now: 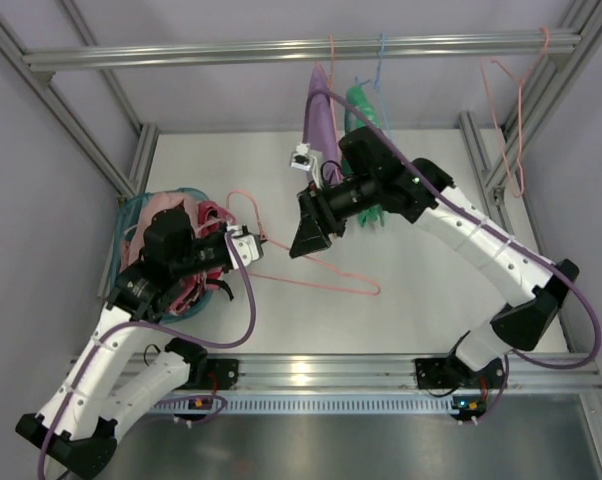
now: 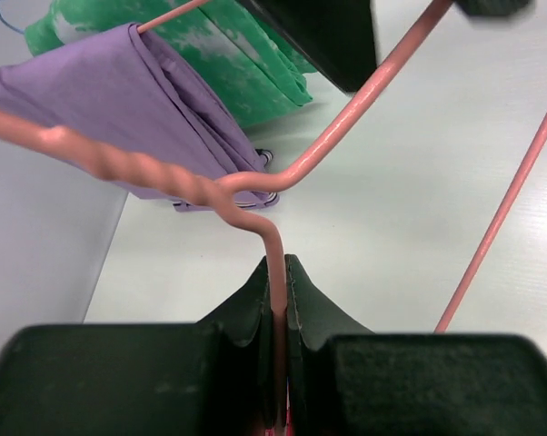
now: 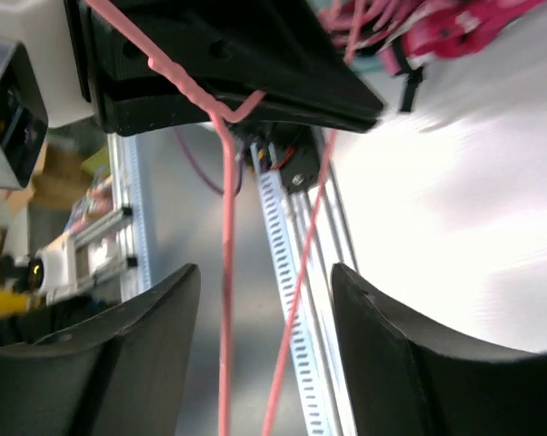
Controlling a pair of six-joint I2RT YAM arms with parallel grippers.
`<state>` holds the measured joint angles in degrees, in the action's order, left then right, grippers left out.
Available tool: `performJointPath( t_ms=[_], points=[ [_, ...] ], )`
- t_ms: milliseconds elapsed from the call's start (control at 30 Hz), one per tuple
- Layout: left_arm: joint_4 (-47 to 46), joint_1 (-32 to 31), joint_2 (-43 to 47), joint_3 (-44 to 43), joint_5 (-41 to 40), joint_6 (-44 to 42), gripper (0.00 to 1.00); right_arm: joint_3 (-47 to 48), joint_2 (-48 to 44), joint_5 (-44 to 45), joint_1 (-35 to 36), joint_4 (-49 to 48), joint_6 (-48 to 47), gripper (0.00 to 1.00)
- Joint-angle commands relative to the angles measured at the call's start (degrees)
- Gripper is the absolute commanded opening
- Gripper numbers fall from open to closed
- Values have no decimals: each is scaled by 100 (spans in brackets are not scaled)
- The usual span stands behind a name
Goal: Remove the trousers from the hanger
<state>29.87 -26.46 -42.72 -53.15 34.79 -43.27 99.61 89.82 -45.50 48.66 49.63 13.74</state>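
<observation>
The salmon-pink wire hanger lies bare over the table, with no fabric on it. My left gripper is shut on its neck just below the twisted part, as the left wrist view shows with the hanger running up from it. My right gripper is open just above the hanger. In the right wrist view two hanger wires pass between its spread fingers without touching them. Pale pink fabric, apparently the trousers, lies in the basket at the left, partly hidden by my left arm.
A teal basket at the left holds pink garments. A purple garment and a green garment hang from the top rail. Another salmon hanger hangs at the right. Metal frame posts border the table.
</observation>
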Motion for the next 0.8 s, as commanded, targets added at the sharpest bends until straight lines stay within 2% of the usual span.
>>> performJointPath(
  t_ms=[0, 33, 133, 200, 300, 433, 600, 700, 767],
  points=[
    [-403, 18, 106, -205, -200, 284, 0, 14, -623, 181, -453, -6, -265, 61],
    [-403, 18, 106, -214, -209, 284, 0, 6, -806, 234, -507, 55, -353, 70],
    [-403, 9, 45, -240, -218, 275, 0, -178, -1219, 497, -516, 284, -723, 83],
    [-403, 18, -43, -266, -235, 249, 0, -301, -1396, 839, -481, 450, -941, 85],
    [-394, 18, -271, -407, -270, 257, 0, -653, -1748, 1471, -367, 591, -1223, 85],
    [-403, 18, -553, -609, -244, 362, 0, -1153, -2047, 1596, -270, 601, -1303, 86],
    [-403, -9, -729, -802, -112, 459, 0, -1208, -1995, 1834, -138, 540, -1506, 86],
    [-403, -35, -720, -838, -139, 459, 0, -1084, -1819, 1755, -85, 478, -1497, 80],
    [-403, -35, -712, -846, -147, 477, 0, -1040, -1705, 1702, -68, 434, -1479, 65]
  ],
)
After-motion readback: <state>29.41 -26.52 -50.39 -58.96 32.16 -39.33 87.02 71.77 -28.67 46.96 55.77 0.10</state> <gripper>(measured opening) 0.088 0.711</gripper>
